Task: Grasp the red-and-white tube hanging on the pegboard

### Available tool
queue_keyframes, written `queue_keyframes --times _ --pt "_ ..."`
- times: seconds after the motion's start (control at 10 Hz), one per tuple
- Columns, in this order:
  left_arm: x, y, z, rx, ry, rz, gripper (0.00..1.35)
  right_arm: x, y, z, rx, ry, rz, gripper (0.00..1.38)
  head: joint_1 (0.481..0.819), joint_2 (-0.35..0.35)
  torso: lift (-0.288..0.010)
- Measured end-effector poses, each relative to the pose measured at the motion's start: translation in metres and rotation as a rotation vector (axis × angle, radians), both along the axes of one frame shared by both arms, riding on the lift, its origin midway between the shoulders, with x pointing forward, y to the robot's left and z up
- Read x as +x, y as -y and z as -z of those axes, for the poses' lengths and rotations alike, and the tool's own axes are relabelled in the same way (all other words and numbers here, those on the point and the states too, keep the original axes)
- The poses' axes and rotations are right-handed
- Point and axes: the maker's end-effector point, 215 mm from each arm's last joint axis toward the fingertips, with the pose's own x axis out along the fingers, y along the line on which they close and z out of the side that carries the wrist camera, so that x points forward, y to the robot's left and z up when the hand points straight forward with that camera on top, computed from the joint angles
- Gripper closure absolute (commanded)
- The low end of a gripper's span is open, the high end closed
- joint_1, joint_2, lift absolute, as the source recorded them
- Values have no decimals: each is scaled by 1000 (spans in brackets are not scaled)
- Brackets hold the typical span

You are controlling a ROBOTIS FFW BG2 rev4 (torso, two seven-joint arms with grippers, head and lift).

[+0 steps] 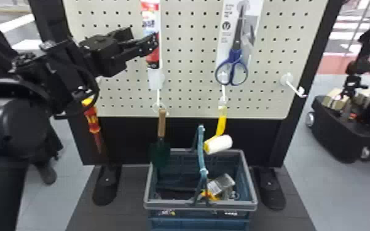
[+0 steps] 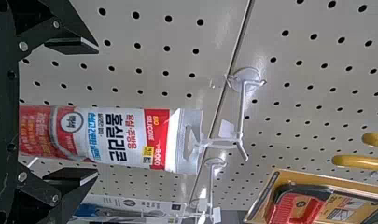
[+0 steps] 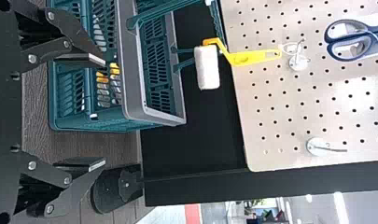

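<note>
The red-and-white tube point(image 1: 151, 33) hangs on the pegboard point(image 1: 193, 58) from a white hook, nozzle pointing down. My left gripper point(image 1: 153, 41) is raised at the tube's level, open, with its fingertips right at the tube's left side. In the left wrist view the tube point(image 2: 107, 139) lies between the two black fingers point(image 2: 70, 44), which stand apart on either side of its lower body without closing on it; my left gripper point(image 2: 70, 109) is open. My right gripper point(image 3: 86, 112) is open, held low beside the basket point(image 3: 130, 70) with nothing between its fingers.
Blue-handled scissors point(image 1: 232, 58) hang right of the tube, a yellow paint roller point(image 1: 218, 139) and a trowel point(image 1: 160, 138) lower down, a red-yellow screwdriver point(image 1: 92, 123) at the left. A teal basket point(image 1: 199, 184) with items stands below the board. A bare hook point(image 1: 292, 83) sticks out at right.
</note>
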Motion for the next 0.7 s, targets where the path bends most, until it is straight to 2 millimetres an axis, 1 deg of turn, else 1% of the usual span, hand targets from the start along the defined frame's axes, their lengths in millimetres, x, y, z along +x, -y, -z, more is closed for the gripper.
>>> queue_keyframes --times 0.1,0.2,0.3,0.5,0.6,0.7 --pt "1 8 1 -2 -11 22 349 0 0 0 0 -1 0 510 549 0 -100" --pt "3 15 4 -1 -25 40 392 0 0 0 0 0 1 510 549 0 -100" --pt "7 19 9 2 -38 51 587 1 0 0 0 0 0 510 549 0 -100" --pt "11 24 13 -5 -42 64 1096 0 0 1 0 -1 1 510 549 0 -100" --pt "13 22 11 1 -26 57 1211 0 0 1 0 -1 1 510 549 0 -100" --pt "14 19 7 7 -4 44 1211 0 0 1 1 -3 1 510 549 0 -100"
